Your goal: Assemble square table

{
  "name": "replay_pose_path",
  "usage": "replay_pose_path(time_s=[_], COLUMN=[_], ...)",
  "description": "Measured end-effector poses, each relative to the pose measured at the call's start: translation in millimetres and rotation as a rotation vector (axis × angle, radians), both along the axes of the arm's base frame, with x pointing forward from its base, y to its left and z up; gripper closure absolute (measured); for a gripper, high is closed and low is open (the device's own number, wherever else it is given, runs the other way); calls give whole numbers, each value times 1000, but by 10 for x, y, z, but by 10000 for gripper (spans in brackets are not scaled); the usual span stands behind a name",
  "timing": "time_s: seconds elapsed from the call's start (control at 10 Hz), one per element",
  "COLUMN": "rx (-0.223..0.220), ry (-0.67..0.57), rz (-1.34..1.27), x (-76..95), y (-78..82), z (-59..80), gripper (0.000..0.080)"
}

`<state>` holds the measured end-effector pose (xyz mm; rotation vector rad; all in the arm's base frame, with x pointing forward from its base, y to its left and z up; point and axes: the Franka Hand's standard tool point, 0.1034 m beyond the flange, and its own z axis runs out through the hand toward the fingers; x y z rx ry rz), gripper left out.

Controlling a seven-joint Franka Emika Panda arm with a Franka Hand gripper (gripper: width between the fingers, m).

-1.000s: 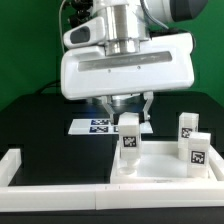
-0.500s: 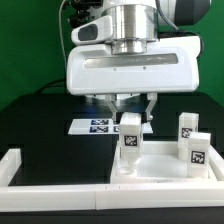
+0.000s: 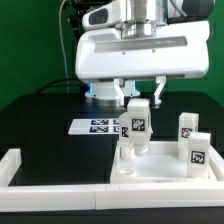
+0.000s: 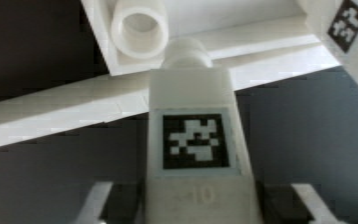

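My gripper (image 3: 139, 108) is shut on a white tagged leg (image 3: 136, 128) and holds it upright over the left part of the white square slab (image 3: 165, 168). In the wrist view the leg (image 4: 194, 130) fills the middle between my two fingers (image 4: 101, 202), and its far end points close to an empty round corner socket (image 4: 140, 24) of the slab (image 4: 247, 35). I cannot tell whether the leg touches the slab. Two more tagged legs (image 3: 186, 127) (image 3: 197, 150) stand on the slab at the exterior view's right.
The long white L-shaped border rail (image 3: 55, 186) runs along the front and up the exterior view's left side (image 3: 12, 162). The marker board (image 3: 98, 126) lies flat on the black table behind the leg. A green wall closes the back.
My gripper has risen and shifted toward the exterior view's right, and the leg has moved up and right with it.
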<state>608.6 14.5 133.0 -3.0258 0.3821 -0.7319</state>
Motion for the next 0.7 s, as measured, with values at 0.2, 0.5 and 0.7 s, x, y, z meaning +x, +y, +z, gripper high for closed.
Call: replay_pose_path(time_s=[0.2, 0.5, 0.7], rx=[-25, -45, -51], ry=[-21, -19, -14], rz=[-3, 2, 5], x=[4, -9, -32], y=[-90, -196, -188], z=[-97, -159, -238], gripper=[509, 509, 509])
